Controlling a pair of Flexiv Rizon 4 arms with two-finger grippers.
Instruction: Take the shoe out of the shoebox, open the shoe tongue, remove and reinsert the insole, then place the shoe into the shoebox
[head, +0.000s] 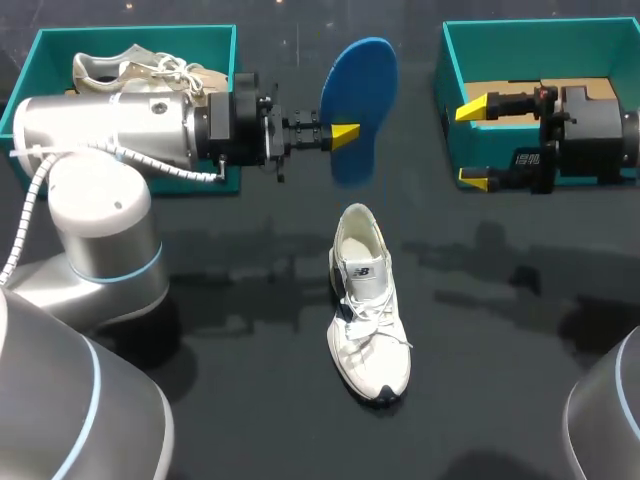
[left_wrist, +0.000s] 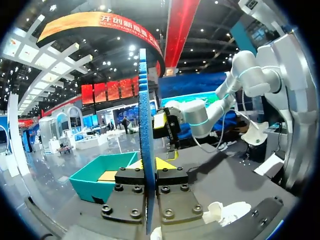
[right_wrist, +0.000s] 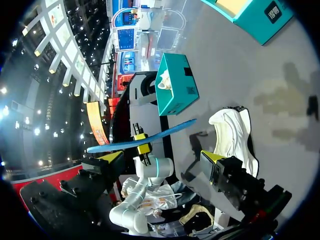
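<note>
**Jaws**
- The left gripper (head: 345, 135) is clamped on the blue insole (head: 362, 95), one finger on each flat face, gripping toward its lower end.
- In the left wrist view the insole (left_wrist: 145, 125) stands edge-on, rising straight up from between the yellow tips of the left gripper (left_wrist: 148, 164).
- The right gripper (head: 476, 144) has its fingers spread wide with nothing between them. The right wrist view shows the same for the right gripper (right_wrist: 160, 157).

**Outward**
- The insole hangs in the air at upper middle of the head frame, roughly upright and clear of the table (head: 200, 380).
- The white shoe (head: 368, 310) lies on the table at centre to lower middle of the frame. Its heel end is toward the insole and its toe toward the bottom edge. The laces are slack and the mouth is open to the camera.
- Neither gripper touches the shoe. From the right wrist, the shoe (right_wrist: 232, 132) lies ahead of that gripper, with the insole (right_wrist: 145, 137) to the left of it in the other arm's hold.
- The right gripper hangs at upper right of the head frame, over the front wall of the right shoebox (head: 540, 35), which has a tan liner inside.
- The left shoebox (head: 215, 40) is at upper left, partly hidden by the left arm, and holds a second shoe (head: 130, 68).

**Step**
- The insole is out, so I judge the removal half done and reinsertion next.

**Next move**
- The insole probably needs tipping from upright toward flat, then lining up with the shoe's length and feeding through the mouth toward the toe.
- The shoe is loose on the table and will likely slide, so the free right gripper probably has to steady the heel or hold the tongue back.
</note>
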